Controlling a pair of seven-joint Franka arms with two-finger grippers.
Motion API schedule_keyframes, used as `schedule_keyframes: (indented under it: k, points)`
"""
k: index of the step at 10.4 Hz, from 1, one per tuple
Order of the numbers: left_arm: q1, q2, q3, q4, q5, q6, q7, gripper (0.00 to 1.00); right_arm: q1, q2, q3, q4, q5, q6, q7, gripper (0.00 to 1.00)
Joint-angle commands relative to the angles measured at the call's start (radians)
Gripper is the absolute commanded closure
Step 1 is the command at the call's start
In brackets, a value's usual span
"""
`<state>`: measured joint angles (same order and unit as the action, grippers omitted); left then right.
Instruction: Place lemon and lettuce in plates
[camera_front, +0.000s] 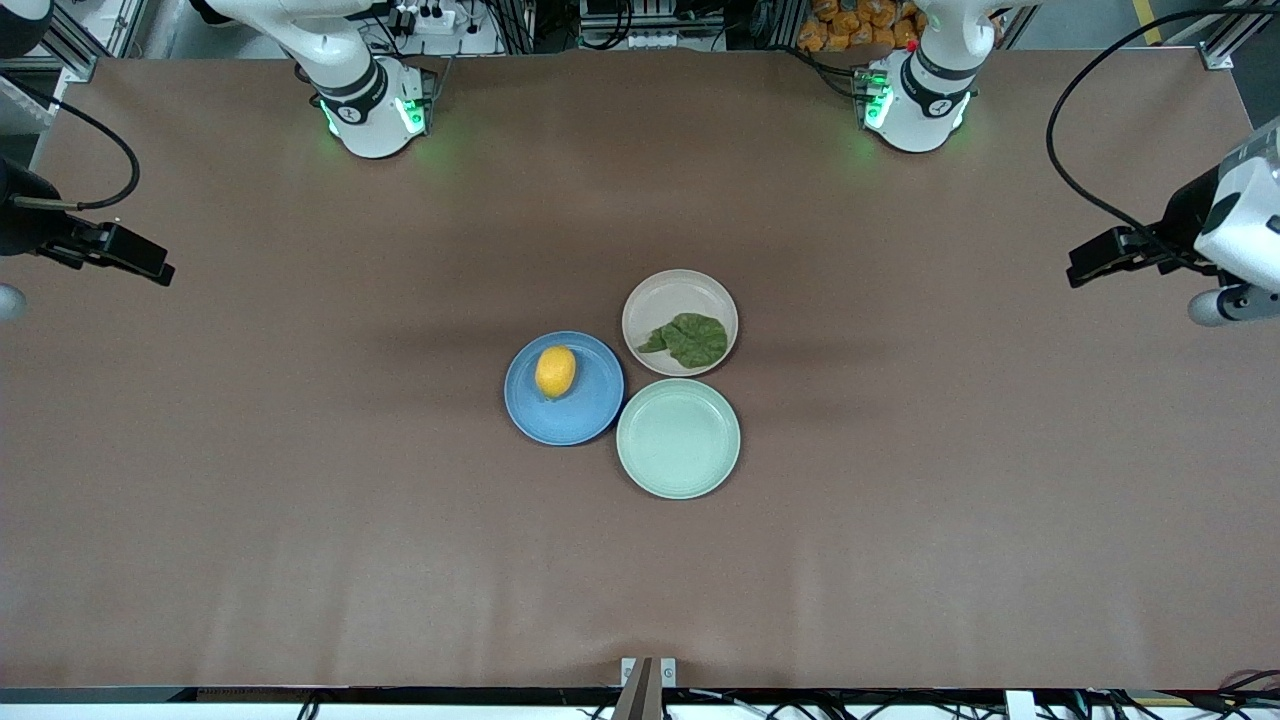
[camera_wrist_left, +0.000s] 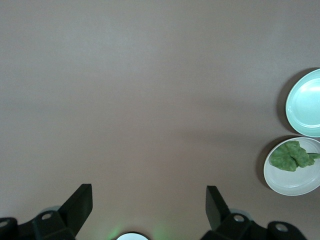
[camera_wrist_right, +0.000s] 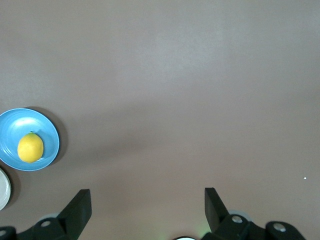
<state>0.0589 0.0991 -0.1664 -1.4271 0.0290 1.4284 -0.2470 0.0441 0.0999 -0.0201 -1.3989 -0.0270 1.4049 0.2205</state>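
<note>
The yellow lemon (camera_front: 555, 371) lies in the blue plate (camera_front: 585, 415) at the table's middle. The dark-green lettuce (camera_front: 690, 339) lies flat in the pale beige-pink plate (camera_front: 675, 295) beside it, toward the left arm's end. My left gripper (camera_front: 1090, 262) hangs open and empty over bare table at the left arm's end, far from the plates. My right gripper (camera_front: 150, 262) hangs open and empty over bare table at the right arm's end. The left wrist view shows the open left gripper (camera_wrist_left: 149, 200), the lettuce (camera_wrist_left: 292, 156) and its plate (camera_wrist_left: 295, 182). The right wrist view shows the open right gripper (camera_wrist_right: 147, 202), the lemon (camera_wrist_right: 30, 148) and the blue plate (camera_wrist_right: 20, 122).
An empty pale mint-green plate (camera_front: 678, 438) sits nearer the front camera, touching both other plates; it also shows in the left wrist view (camera_wrist_left: 307, 102). The brown table (camera_front: 300, 500) stretches wide around the three plates.
</note>
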Motion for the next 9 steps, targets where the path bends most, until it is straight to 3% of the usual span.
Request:
schedule_keyframes:
  k: [1,4,9]
  points:
    - [-0.022,-0.042,0.031,-0.006,-0.027,-0.034,0.028,0.0,-0.004,-0.036,0.003,-0.037,-0.004,0.006,-0.004,0.0]
    - [-0.022,-0.088,0.045,-0.012,-0.027,-0.085,0.04,0.0,-0.01,-0.032,0.003,-0.037,0.012,0.005,-0.001,0.0]
    - [-0.024,-0.118,0.057,-0.038,-0.03,-0.039,0.038,0.0,-0.024,-0.031,0.005,-0.035,0.022,0.009,-0.047,0.0]
